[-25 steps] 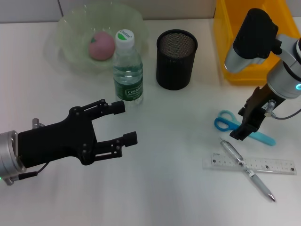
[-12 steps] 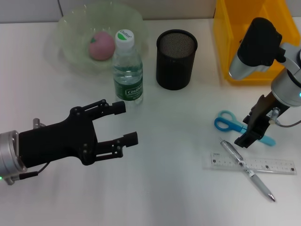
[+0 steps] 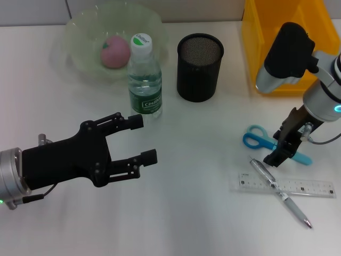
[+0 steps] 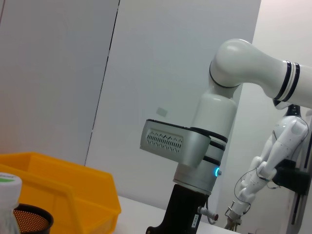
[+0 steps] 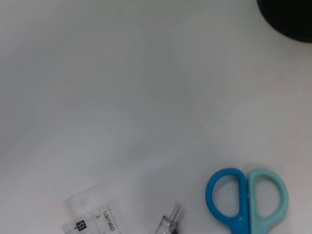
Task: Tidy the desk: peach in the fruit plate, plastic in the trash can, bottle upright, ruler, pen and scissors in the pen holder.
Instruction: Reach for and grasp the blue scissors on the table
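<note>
Blue scissors (image 3: 256,140) flat, right gripper (image 3: 277,154) above

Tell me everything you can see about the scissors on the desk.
The scissors lie flat and closed on the white desk, between the black mesh pen holder and the ruler. They look plastic-handled, with one darker blue loop and one lighter teal loop side by side; the right wrist view shows both loops. The blade end points toward the robot's right and is partly hidden by the right end effector, hovering over it. Whether it touches them is unclear.
</note>
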Robot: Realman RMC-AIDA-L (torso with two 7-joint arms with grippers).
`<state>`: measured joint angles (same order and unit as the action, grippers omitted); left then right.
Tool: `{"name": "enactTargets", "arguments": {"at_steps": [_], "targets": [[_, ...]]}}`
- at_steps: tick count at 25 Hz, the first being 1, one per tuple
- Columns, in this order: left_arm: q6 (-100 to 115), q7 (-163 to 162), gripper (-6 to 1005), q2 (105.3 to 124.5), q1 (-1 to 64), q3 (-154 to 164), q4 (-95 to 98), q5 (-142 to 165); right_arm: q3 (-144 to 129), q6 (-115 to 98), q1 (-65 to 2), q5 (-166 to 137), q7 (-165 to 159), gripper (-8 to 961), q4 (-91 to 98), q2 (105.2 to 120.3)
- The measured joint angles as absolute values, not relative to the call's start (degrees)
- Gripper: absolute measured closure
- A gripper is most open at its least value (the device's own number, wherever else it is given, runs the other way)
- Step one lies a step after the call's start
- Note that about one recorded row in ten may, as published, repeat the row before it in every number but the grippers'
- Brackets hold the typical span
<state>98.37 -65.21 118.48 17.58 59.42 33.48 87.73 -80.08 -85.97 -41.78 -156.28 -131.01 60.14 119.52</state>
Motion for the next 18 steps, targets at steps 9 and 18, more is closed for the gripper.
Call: {"name": "enactTargets", "arguments": {"at_steps": [9, 18], "targets": [[98.44, -65.21, 187, 118.48, 17.6, 59.23, 33.48, 87.71, -81.09, -85.6, -42.07, -156.92, -131.65, 264, 60.02, 119.46], [98.42, -65.21, 187, 118.47, 17.7, 59.15, 33.49, 87.6, -81.12, -85.6, -42.05, -157.74, -131.83, 264, 60.37, 119.44]]}}
